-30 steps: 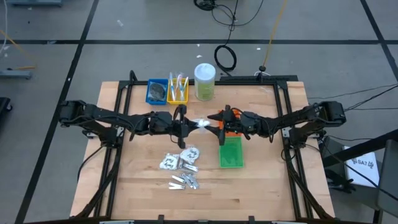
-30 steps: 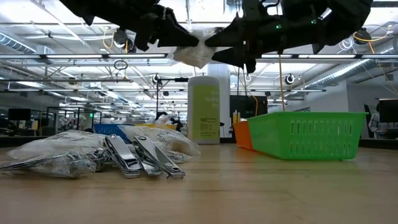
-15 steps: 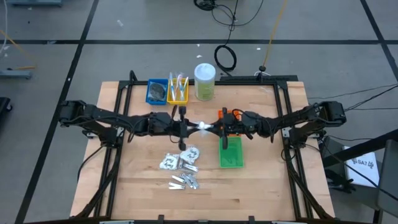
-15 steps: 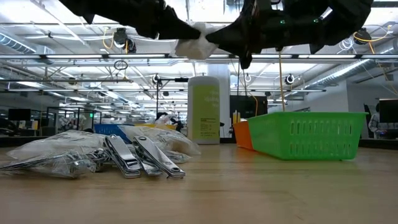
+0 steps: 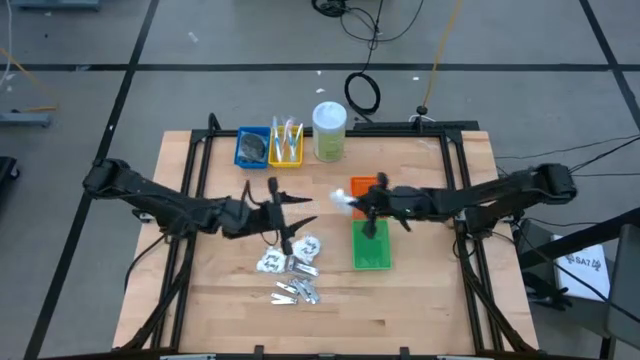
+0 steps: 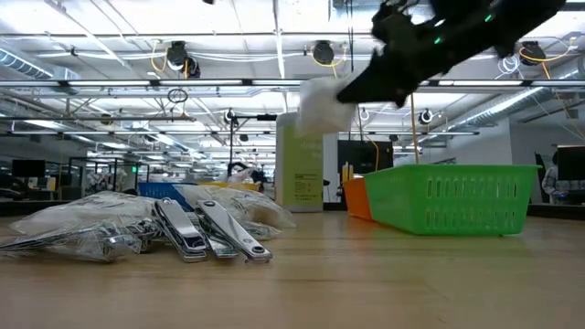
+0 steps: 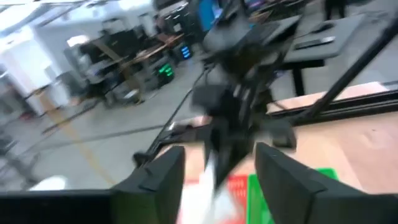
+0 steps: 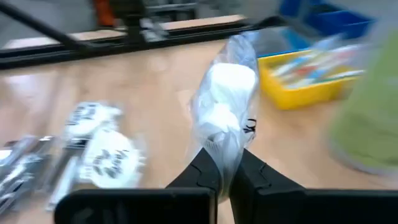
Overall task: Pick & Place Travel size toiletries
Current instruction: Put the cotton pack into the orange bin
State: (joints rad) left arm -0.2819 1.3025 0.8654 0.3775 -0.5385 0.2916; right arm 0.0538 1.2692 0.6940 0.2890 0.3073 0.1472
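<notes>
Right gripper holds a white packet above the tabletop.
Left gripper, fingers parted, sits left of it, beside the green tray.

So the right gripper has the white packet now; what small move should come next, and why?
Probably a short carry toward the orange tray beside it, then lowering. The right gripper is shut on the white crinkly packet and holds it in the air near the orange and green trays. The left gripper is open, holds nothing, and sits over the packet pile. Which tray is meant is unclear.
</notes>
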